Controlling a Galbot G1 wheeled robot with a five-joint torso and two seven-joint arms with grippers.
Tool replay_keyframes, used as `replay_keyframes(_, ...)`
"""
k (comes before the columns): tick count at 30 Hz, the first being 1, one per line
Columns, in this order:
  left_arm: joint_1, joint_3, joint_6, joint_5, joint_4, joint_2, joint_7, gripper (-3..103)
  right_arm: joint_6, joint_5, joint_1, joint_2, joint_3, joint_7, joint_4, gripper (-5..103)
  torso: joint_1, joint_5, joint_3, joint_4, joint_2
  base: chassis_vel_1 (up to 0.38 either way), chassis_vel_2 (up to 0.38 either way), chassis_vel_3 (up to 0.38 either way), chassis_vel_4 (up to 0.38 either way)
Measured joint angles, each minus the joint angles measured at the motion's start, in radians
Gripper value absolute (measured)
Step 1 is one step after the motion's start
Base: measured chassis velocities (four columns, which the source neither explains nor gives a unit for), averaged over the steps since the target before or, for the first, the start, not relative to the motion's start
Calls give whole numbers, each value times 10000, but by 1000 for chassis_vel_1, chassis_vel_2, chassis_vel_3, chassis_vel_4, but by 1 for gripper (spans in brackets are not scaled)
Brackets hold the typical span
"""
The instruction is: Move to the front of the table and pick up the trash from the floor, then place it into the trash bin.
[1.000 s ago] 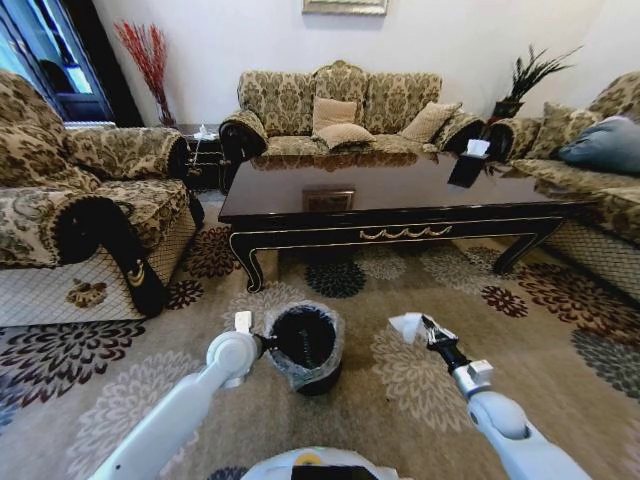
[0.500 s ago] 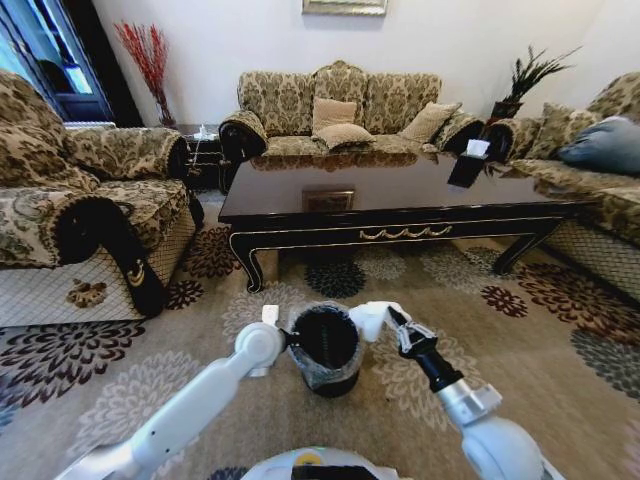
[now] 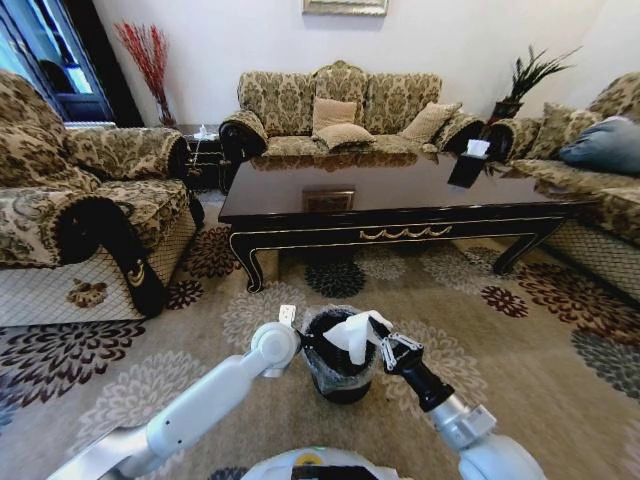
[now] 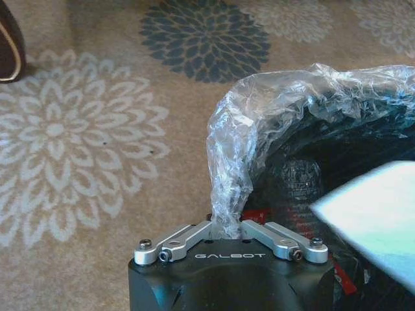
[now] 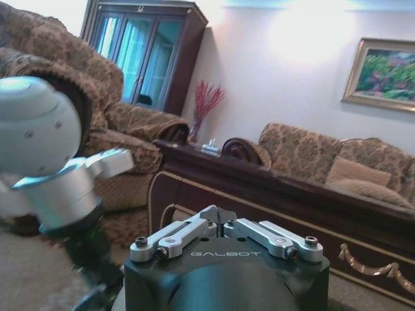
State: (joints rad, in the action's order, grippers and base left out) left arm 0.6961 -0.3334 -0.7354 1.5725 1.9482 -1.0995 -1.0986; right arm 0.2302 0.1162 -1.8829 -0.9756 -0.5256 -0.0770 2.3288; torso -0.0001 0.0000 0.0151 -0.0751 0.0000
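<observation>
- Since a second earlier, right gripper [image 3: 372, 338] had carried the trash [image 3: 352, 336] over the trash bin [image 3: 322, 370], jaws clamped on it
- Left gripper [image 4: 226, 223] pinched the bin's liner
- Release remained; table [image 3: 400, 195] stood beyond the bin

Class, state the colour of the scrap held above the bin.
White; the scrap over the bin shows best in the head view.

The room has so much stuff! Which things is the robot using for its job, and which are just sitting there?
For the job:
paper in the right gripper, over the bin
left gripper, clamped on the bin's bag
trash bin

Just sitting there:
sofa
cushions
armchair
tissue box
</observation>
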Motion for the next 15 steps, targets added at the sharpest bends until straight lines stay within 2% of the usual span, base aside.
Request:
replay_keyframes(3,55,-5,0,-6,47,-8,-18,0,0,-93,8,-18,69,-39,-112,3,0,0,0,0,0,0,0,0,0)
replay_keyframes(7,209,8,0,-14,241,72,-31,0,-23,-147,198,36,99,-41,-429,24,0,0,0,2,0,0,0,0,0)
replay_keyframes(10,273,79,0,-13,317,108,-31,0,-25,-295,319,55,71,-31,-625,29,0,0,0,2,1,0,0,0,0)
replay_keyframes(11,321,156,0,-3,357,140,-31,0,-25,-485,358,61,53,-29,-757,40,0,0,0,2,0,0,0,0,0)
replay_keyframes(14,372,235,0,-2,384,174,-33,0,-22,-777,364,64,46,-61,-876,45,0,0,0,1,0,0,0,0,0)
replay_keyframes(15,401,272,0,7,398,190,-34,0,-18,-938,358,64,43,-111,-922,51,0,0,0,2,0,0,0,0,0)
